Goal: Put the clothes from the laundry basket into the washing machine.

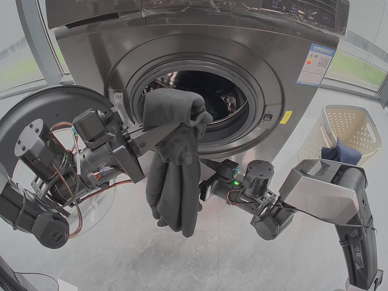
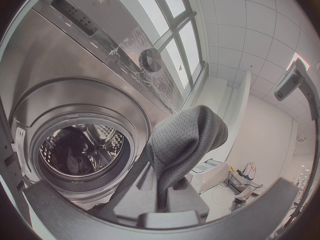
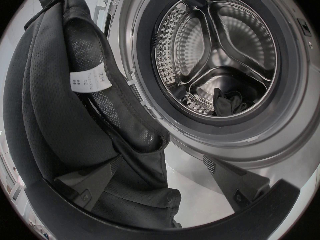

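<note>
While the left gripper [image 2: 159, 187] is clamping a fold of the dark grey garment [image 1: 173, 162] between closed fingers, most of the cloth is hanging free below the hold, and that is where trouble is likely waiting; if the arm is pushing forward at this height, the long tail could be dragging over the lip of the drum opening [image 1: 226, 102] and ending up draped outside towards the floor [image 1: 242, 255] rather than inside the washing machine [image 1: 250, 49]; the bunched top is sitting just in front of the opening, at its left part, not yet through it. A second risk, as I am judging it, is the right gripper [image 3: 160, 174]; its fingers are standing apart and are not closed on anything, yet the hanging cloth is lying against one of them, so a sideways sweep could be snagging the garment and tugging it out of the left hold.

The left arm [image 1: 60, 162] is reaching across from beside the open door [image 1: 44, 102], wrist roughly level and pointing at the drum; the right arm [image 1: 323, 190] is lying low beneath the opening, its gripper looking up into the drum, where a black piece [image 3: 230, 104] is already lying; the laundry basket [image 1: 355, 118] is standing off to the right with a blue item [image 1: 341, 152] waiting in it.
</note>
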{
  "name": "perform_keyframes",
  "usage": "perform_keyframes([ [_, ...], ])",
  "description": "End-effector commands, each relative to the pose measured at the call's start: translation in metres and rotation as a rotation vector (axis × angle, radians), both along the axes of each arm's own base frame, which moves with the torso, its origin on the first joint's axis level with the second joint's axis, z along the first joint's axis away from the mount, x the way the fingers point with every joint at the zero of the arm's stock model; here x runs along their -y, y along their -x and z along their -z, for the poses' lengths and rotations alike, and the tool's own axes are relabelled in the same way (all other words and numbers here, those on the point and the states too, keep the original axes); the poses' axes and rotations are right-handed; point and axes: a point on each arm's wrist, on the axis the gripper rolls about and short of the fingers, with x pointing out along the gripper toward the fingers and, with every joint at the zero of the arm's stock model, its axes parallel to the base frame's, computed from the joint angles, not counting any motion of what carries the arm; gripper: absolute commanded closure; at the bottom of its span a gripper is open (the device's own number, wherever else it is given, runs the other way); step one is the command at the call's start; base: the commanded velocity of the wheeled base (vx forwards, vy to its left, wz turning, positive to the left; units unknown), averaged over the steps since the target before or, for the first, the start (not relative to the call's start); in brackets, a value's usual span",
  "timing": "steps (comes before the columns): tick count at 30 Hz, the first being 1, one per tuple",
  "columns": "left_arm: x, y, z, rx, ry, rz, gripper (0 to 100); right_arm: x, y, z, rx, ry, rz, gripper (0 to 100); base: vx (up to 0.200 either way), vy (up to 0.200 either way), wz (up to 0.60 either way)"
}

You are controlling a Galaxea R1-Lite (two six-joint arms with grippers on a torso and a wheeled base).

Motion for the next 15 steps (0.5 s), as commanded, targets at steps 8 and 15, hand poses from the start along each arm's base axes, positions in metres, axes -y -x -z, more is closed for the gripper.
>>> perform_keyframes([
  [8,-0.001,0.002,0.001,-0.003,-0.003,-0.001,100,-0.018,-0.003,-0.012,0.064,-0.079,-0.112,0,0.0,0.0,0.0],
  [15,-0.002,0.0,0.001,-0.004,-0.002,-0.007,100,0.003,0.005,0.002,0.007,-0.022,-0.123,0,0.0,0.0,0.0],
])
